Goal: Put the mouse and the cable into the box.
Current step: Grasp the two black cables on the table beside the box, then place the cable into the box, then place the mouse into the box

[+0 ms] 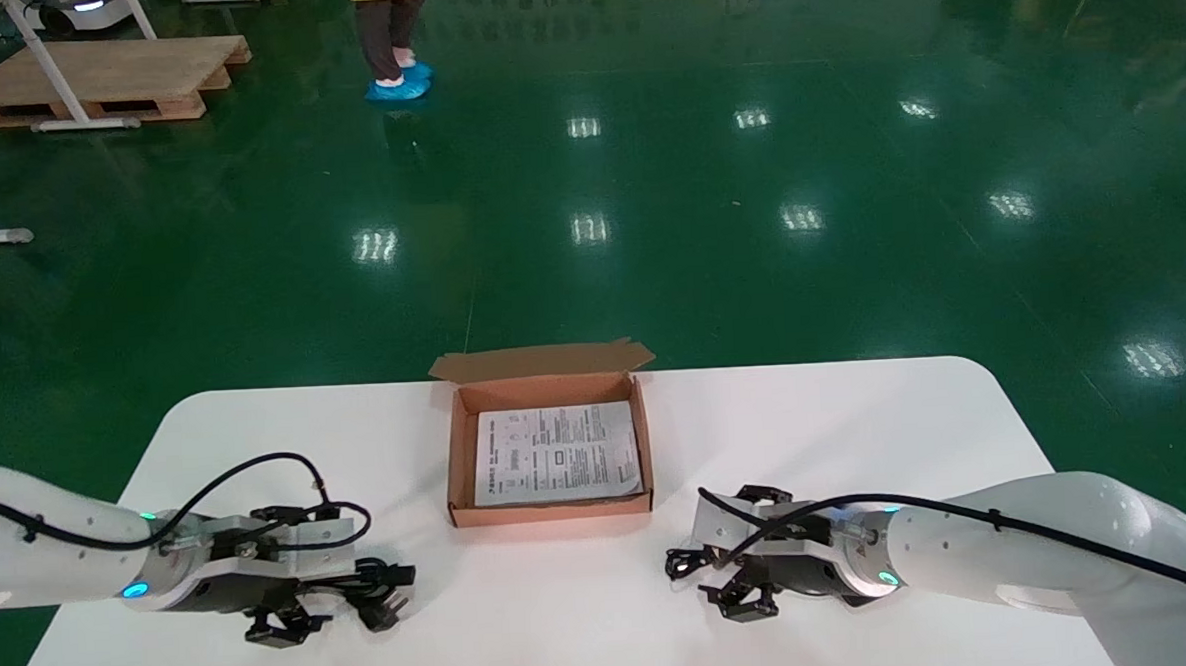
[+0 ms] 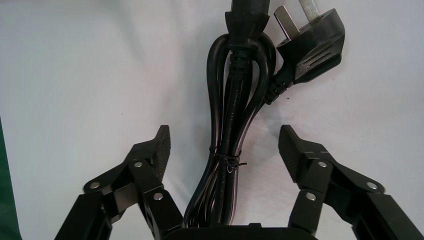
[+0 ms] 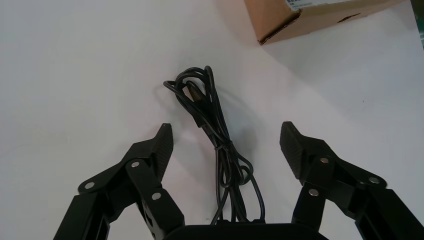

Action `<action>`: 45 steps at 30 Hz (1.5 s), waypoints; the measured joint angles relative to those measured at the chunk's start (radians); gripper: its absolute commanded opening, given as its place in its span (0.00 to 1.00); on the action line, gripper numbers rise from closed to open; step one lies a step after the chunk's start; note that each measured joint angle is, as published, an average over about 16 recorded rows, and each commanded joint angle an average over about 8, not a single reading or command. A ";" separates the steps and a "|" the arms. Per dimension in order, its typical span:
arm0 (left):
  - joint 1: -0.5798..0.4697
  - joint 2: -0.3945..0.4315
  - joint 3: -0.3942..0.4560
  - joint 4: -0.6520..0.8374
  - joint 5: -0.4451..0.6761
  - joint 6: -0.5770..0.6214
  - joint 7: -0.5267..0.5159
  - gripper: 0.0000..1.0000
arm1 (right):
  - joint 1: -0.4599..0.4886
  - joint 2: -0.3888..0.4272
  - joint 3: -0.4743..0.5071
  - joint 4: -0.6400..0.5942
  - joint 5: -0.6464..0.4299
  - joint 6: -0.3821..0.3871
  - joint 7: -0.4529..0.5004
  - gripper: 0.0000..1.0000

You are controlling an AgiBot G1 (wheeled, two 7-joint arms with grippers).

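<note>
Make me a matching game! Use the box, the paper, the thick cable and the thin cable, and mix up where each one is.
Things:
1. box
2. paper
3. thick cable
4. thin cable

Places:
A. on the table, between the open fingers of the right gripper
B. lying flat inside the box
C. on the table, between the open fingers of the left gripper
D. standing in the middle of the table with its flap open

Pairs: 1-D, 2-B, 3-C, 4-A
</note>
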 measured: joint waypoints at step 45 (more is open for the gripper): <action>-0.115 -0.021 -0.083 0.027 -0.083 -0.043 -0.031 0.00 | 0.165 0.062 0.038 -0.089 -0.036 0.159 0.007 0.00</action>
